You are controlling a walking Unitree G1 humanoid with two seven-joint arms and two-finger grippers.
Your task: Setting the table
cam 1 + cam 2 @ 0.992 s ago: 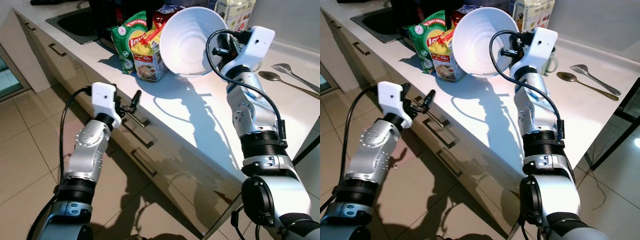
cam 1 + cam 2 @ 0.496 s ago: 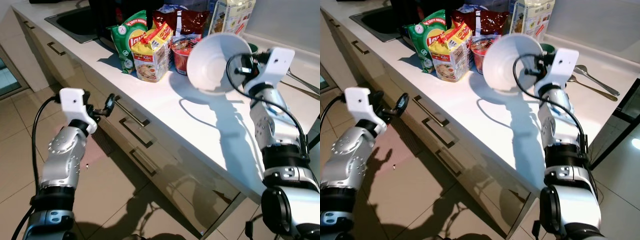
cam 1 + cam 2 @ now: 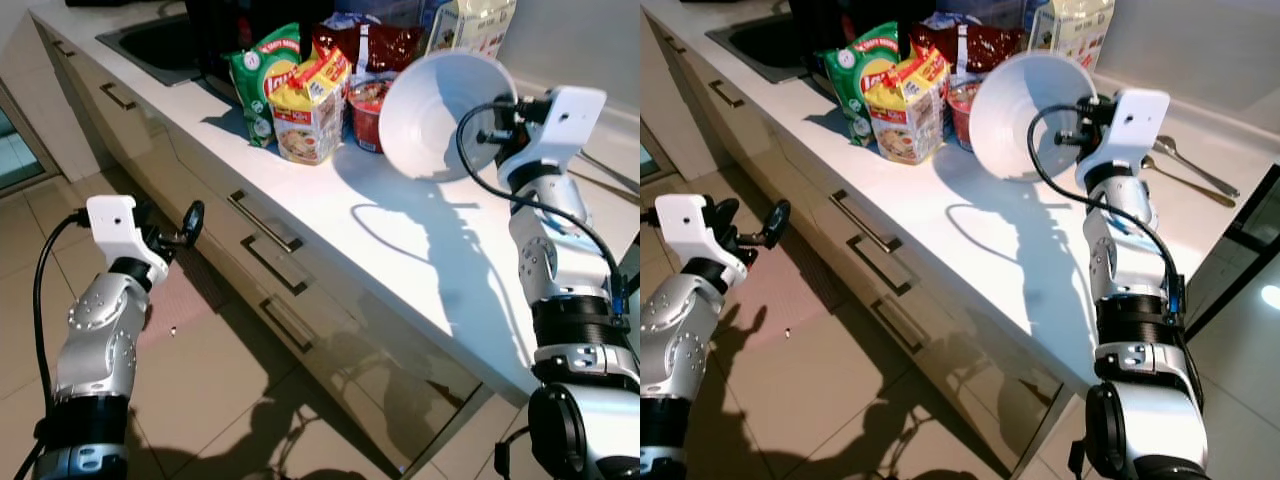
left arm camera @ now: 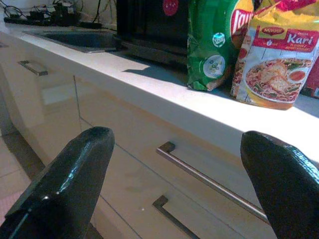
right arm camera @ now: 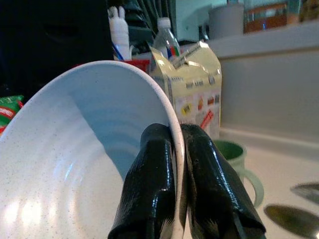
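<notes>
While the bowl hangs tilted in mid-air, the scene reads as follows.
Right gripper point(image 5: 178, 185): pinched narrow on the rim of the white bowl point(image 3: 440, 110), above the far right of the countertop point(image 3: 400, 240).
Left gripper point(image 4: 179, 189): spread wide, holding nothing, low before the drawers point(image 3: 270, 260).
Risk: a thin rim pinch on a steeply tipped bowl may slip; a swing could strike the noodle packet point(image 3: 305, 105) or green mug point(image 5: 239, 167).
Surface: white, sunlit, snacks at far left, spoon point(image 3: 1185, 180) at right.
Room: tiled kitchen floor point(image 3: 200, 400).

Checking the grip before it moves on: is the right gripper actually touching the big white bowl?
Touching. In the right wrist view, the right gripper has its two black fingers pinched on the rim of the big white bowl, one inside, one outside.
</notes>
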